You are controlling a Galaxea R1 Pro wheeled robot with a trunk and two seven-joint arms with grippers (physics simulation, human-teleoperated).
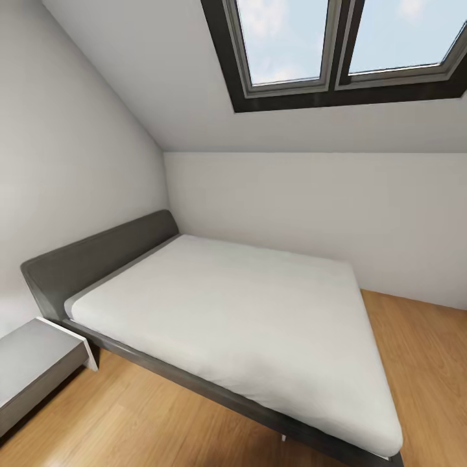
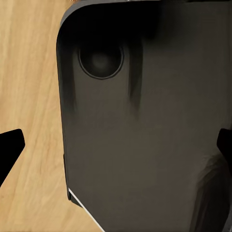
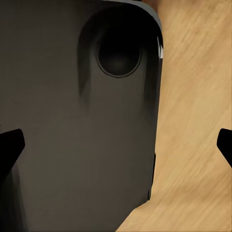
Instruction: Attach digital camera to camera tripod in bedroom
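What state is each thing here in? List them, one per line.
bed: bare white mattress, nothing on it.
skylight window: shut, sky behind it.
side table: top bare, beside the headboard.
left gripper: open, holding nothing.
right gripper: open, holding nothing.

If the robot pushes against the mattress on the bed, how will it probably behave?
The mattress looks thick and wide, covering nearly the whole bed frame, so it is probably too heavy to slide easily. Its rounded edges suggest a soft surface that would likely dent rather than resist stiffly. Lying flat, it cannot tip.
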